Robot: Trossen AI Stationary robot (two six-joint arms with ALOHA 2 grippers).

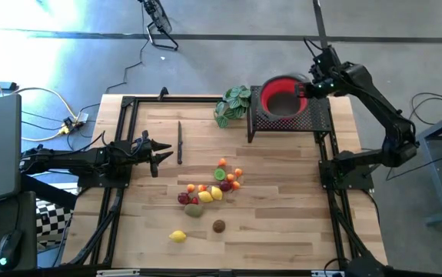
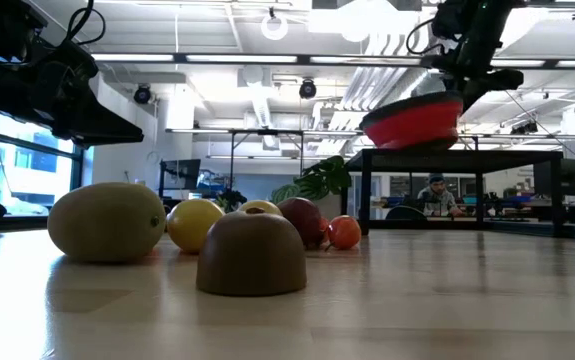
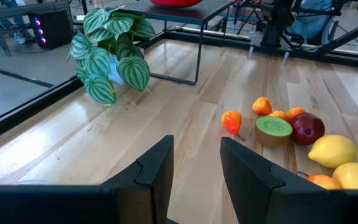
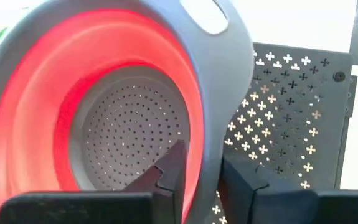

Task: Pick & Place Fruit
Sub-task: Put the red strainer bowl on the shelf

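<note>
Several small toy fruits (image 1: 213, 188) lie in a cluster on the wooden table; a yellow one (image 1: 177, 236) and a brown one (image 1: 218, 225) lie apart nearer the front. The low view has them close up (image 2: 252, 255), and the left wrist view shows them ahead (image 3: 291, 124). A red collapsible bowl (image 1: 282, 96) with a grey rim sits tilted on a black perforated stand (image 1: 317, 119) at the far right. My right gripper (image 1: 307, 88) is at its right rim, shut on it. My left gripper (image 1: 159, 158) waits open at the table's left, holding nothing. My right gripper has the bowl's grey rim (image 4: 207, 155) between its fingers, one finger (image 4: 172, 171) inside the bowl and the other outside. It comes slanting down from above on the bowl's right side. The bowl (image 2: 412, 120) is tilted, its held side higher, just over the stand's top.
A green leafy plant (image 1: 232, 104) stands left of the stand. A thin dark knife (image 1: 180, 142) lies on the table ahead of my left gripper. Black frame rails run along the table's left and right sides. Bare wood lies between the fruits and the stand.
</note>
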